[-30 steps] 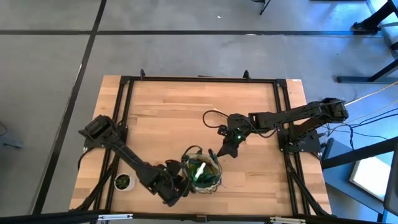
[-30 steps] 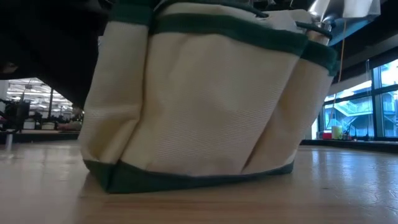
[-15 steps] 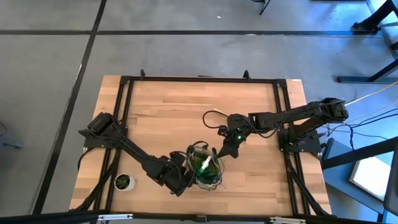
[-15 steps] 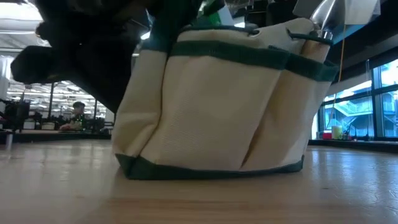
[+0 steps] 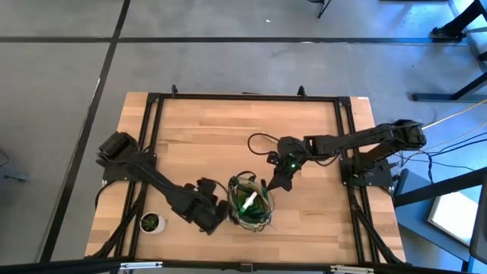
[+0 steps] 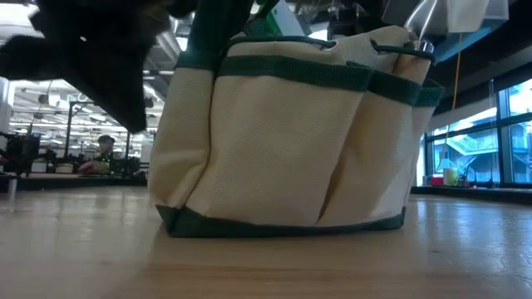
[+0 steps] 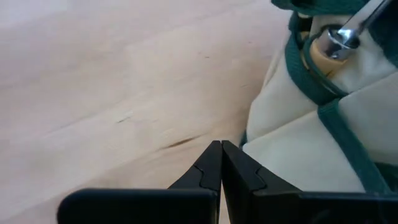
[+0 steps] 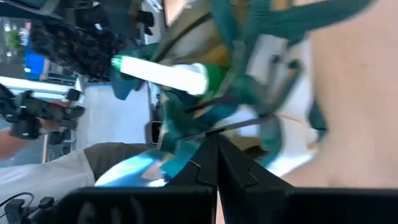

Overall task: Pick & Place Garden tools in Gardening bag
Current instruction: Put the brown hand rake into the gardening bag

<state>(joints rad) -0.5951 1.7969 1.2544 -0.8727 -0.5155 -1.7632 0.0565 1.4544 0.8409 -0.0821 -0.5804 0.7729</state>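
The gardening bag (image 5: pixel 249 204), cream with green trim, stands on its base near the table's front middle and fills the low view (image 6: pixel 291 141). Out of its top stick the green spray bottle with its white trigger (image 5: pixel 248 202) and a metal tool (image 6: pixel 428 21). A wooden handle with a metal collar (image 7: pixel 339 40) sits in a side pocket. My left gripper (image 7: pixel 221 148) is shut just left of the bag's wall (image 5: pixel 224 215), above the wood. My right gripper (image 5: pixel 267 186) is shut at the bag's far right rim, among the green handle loops (image 8: pixel 249 87). My left gripper: its shut tips hang close beside the bag's cream wall (image 7: pixel 273 149), and no touch shows. My right gripper: its shut tips point slanting down at the bag's green handle loops (image 8: pixel 186 152); I cannot tell whether they touch or hold a loop.
A small potted plant (image 5: pixel 151 221) stands at the table's near left, beside the left arm. A dark cable (image 5: pixel 259 141) loops over the wood behind the right gripper. Bare wood lies across much of the table's far half (image 5: pixel 213 129).
My left gripper has drawn away from the bag's near left corner, going up and toward the table's far edge. The bag has slid a little toward the right and far edges and stands more upright.
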